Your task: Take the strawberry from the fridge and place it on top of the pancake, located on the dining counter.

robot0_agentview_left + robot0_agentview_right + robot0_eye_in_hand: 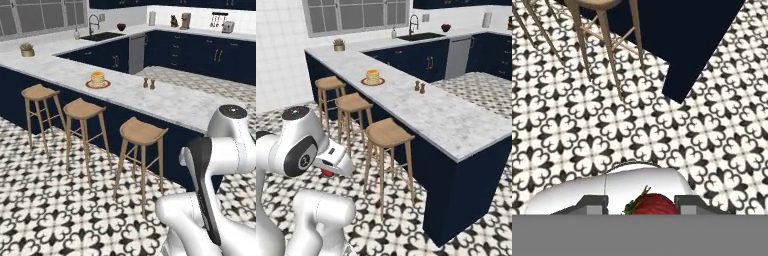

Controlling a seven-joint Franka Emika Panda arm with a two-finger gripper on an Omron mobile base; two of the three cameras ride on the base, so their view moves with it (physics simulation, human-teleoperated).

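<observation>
The gripper (654, 206) pinches the strawberry (653, 205) low at six o'clock in the hand view, far from the pancake (97, 78) on the dining counter (165, 100), so a jolt while carrying could drop it.

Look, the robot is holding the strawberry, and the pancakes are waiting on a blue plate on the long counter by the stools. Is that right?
Nearly. The plate is red-rimmed, not blue; the left base view shows it under the pancakes on the long counter by the stools. The rest holds: in the hand view the strawberry sits between the jaws of the gripper.
</observation>
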